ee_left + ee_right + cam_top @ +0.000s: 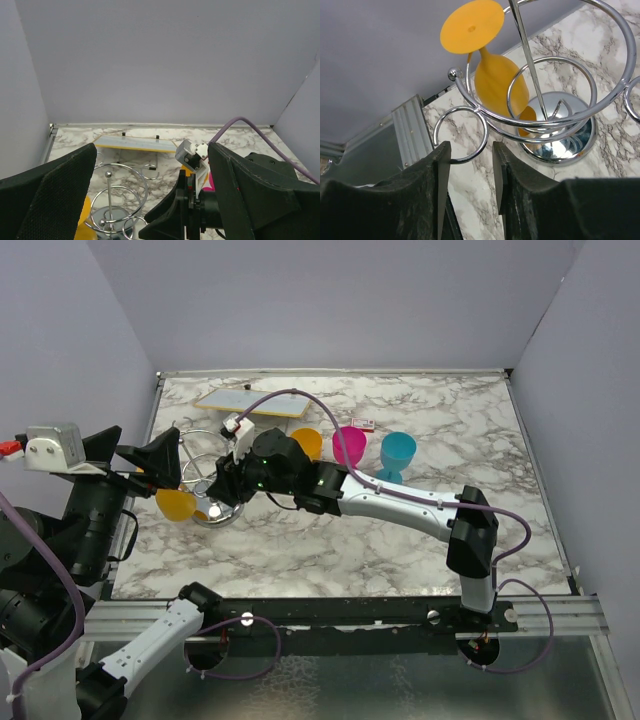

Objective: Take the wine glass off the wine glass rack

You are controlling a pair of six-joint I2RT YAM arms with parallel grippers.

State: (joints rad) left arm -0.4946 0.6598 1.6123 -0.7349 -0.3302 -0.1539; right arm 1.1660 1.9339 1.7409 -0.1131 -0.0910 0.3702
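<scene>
The chrome wine glass rack [214, 502] stands at the table's left on its round mirror base [560, 142]. An orange wine glass [176, 504] hangs upside down from a wire arm on its left side, foot up [472, 19], bowl below. My right gripper [226, 480] is at the rack; in the right wrist view it [470, 172] is open, with one small wire loop [461, 134] between the jaws, touching the left finger. My left gripper [135, 462] is wide open just left of the rack, holding nothing. In the left wrist view the rack [109, 200] shows between the fingers [50, 200].
An orange glass [307, 442], a magenta glass [349, 445] and a blue glass [397, 454] stand on the marble to the right of the rack. A flat rectangular board [250, 402] lies at the back left. The table's left edge rail [412, 130] is close by.
</scene>
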